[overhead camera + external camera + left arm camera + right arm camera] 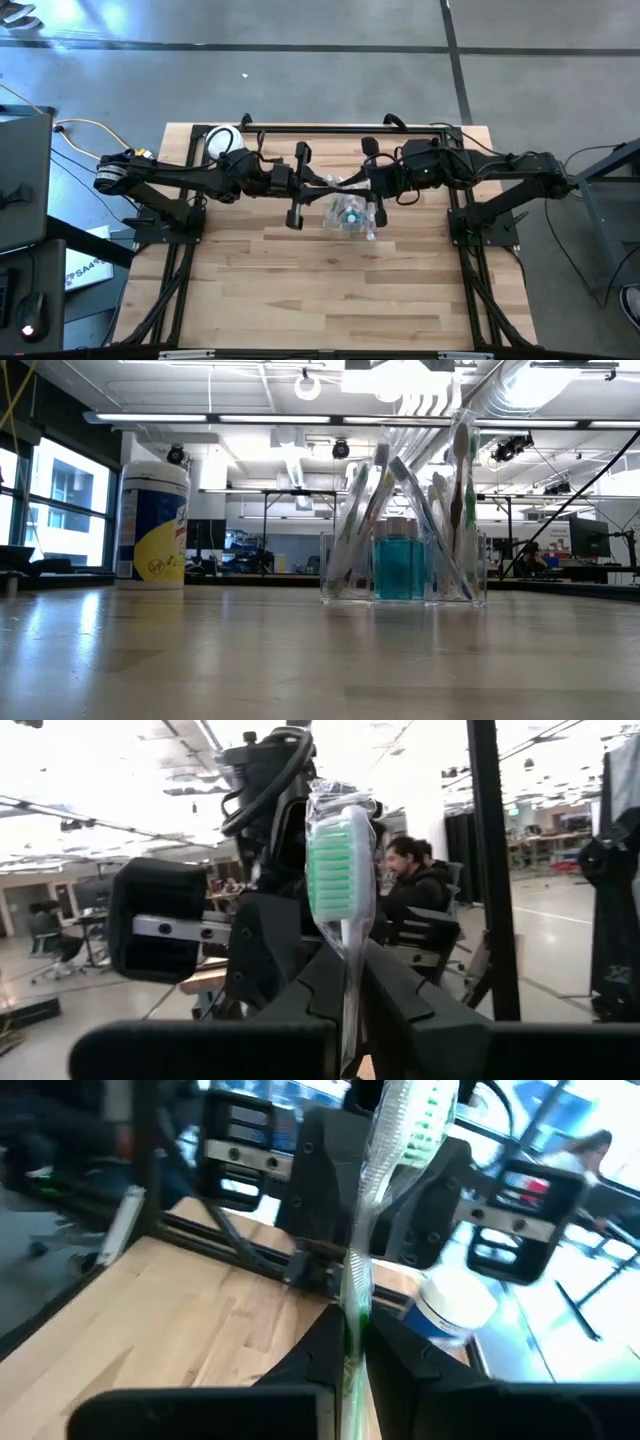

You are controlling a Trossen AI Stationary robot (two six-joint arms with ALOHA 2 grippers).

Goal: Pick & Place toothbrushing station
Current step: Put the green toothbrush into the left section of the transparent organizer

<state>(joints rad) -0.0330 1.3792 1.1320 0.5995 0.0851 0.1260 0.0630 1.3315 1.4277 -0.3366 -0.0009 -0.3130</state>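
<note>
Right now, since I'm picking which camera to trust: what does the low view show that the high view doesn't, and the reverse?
Only low: brushes standing in the holder, the yellow label on the tub, and the room behind. Only high: both arms, with the left claw and right claw meeting near the holder. Both: holder, tub, table.

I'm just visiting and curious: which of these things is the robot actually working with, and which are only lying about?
In use:
- clear toothbrush holder with brushes and a blue bottle
- green-bristled toothbrush, pinched by both the left gripper and the right gripper

Lying about:
- white tub with yellow label
- wooden table
- people in the room behind
</note>
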